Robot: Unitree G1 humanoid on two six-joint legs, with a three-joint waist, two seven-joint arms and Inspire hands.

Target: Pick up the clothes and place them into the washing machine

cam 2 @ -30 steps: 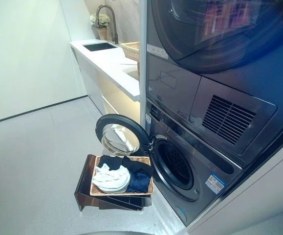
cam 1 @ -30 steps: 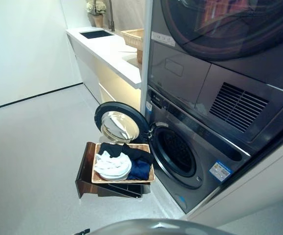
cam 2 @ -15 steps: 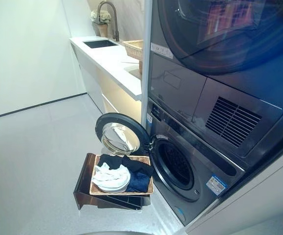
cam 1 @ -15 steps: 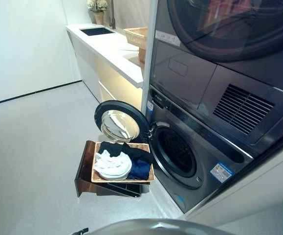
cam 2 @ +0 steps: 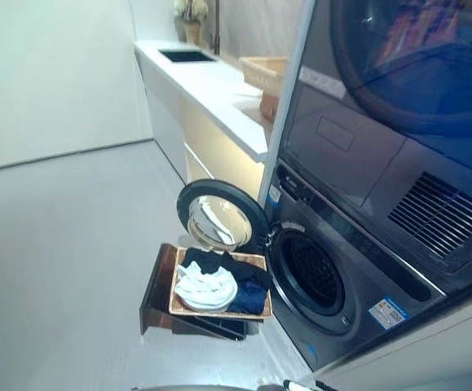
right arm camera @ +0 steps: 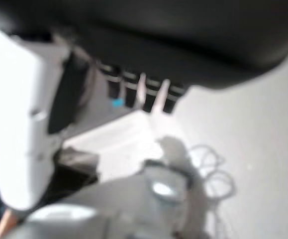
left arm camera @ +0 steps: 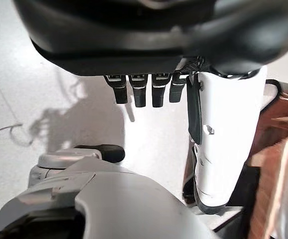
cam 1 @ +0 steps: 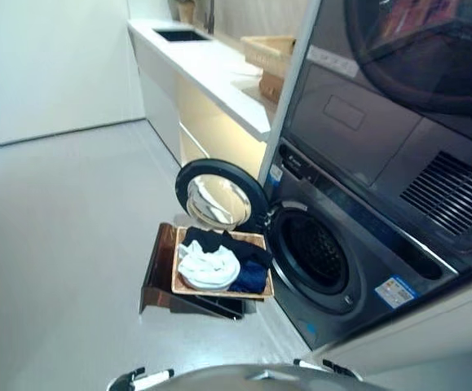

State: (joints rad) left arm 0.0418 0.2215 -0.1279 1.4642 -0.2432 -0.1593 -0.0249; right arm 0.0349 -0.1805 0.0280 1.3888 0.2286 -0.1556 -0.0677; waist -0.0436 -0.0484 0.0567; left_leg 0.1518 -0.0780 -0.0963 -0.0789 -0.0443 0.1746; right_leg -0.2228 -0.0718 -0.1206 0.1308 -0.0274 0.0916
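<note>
A wicker basket (cam 1: 179,281) sits on a dark brown stand (cam 1: 157,269) on the floor in front of the washing machine (cam 1: 358,261). A white garment (cam 1: 208,266) and dark navy clothes (cam 1: 250,275) lie in it. The machine's round door (cam 1: 219,195) is swung open over the basket, and the drum opening (cam 1: 319,252) shows dark. My left hand (left arm camera: 148,40) hangs low beside the stand, fingers (left arm camera: 139,92) straight, empty. My right hand (right arm camera: 183,40) also hangs low, fingers (right arm camera: 134,94) relaxed, holding nothing. Both hands are well short of the basket.
A dryer (cam 1: 415,65) is stacked on the washing machine. To the left runs a white counter (cam 1: 219,69) with a sink (cam 1: 183,35) and a wicker tray (cam 1: 270,50). Grey floor (cam 1: 56,228) spreads out left of the stand.
The whole picture has shifted, so the camera has moved; the basket and the clothes lie as before. Small parts of my hands now show at the bottom edge.
</note>
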